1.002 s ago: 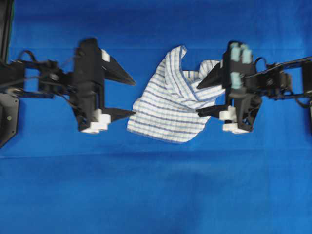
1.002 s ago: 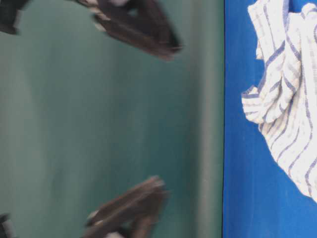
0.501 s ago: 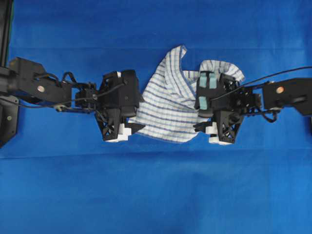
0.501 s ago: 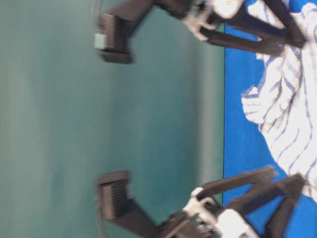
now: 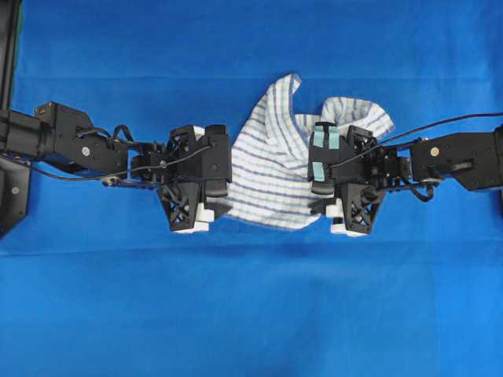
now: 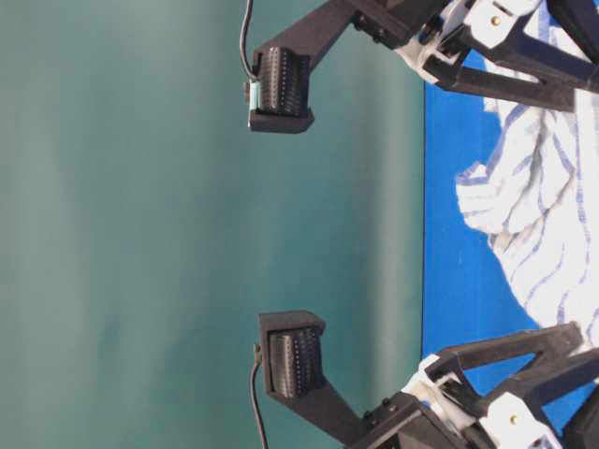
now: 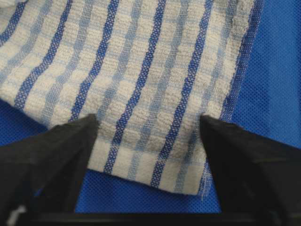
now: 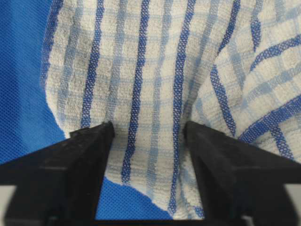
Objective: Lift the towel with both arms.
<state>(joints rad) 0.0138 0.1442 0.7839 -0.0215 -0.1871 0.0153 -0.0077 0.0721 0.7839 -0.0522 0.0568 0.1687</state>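
The towel (image 5: 267,161), white with blue check stripes, lies crumpled on the blue sheet; it also shows in the table-level view (image 6: 552,234). My left gripper (image 5: 216,203) points down onto its left lower corner. In the left wrist view the towel's hemmed corner (image 7: 150,84) lies flat between the two black fingers (image 7: 61,150), and the left gripper (image 7: 149,123) is open. My right gripper (image 5: 326,203) points down onto the towel's right edge. There too the cloth (image 8: 155,70) spans the gap of the right gripper (image 8: 149,129), which is open with both fingertips resting on it.
The blue sheet (image 5: 251,314) covers the whole table. Both black arms reach in from the sides, the left arm (image 5: 71,145) and the right arm (image 5: 460,157). A green wall (image 6: 187,234) fills the background of the table-level view.
Both grippers came in from the sides and dropped onto the towel's edges. Their fingers now stand a little closer together than before. The towel still lies on the sheet.
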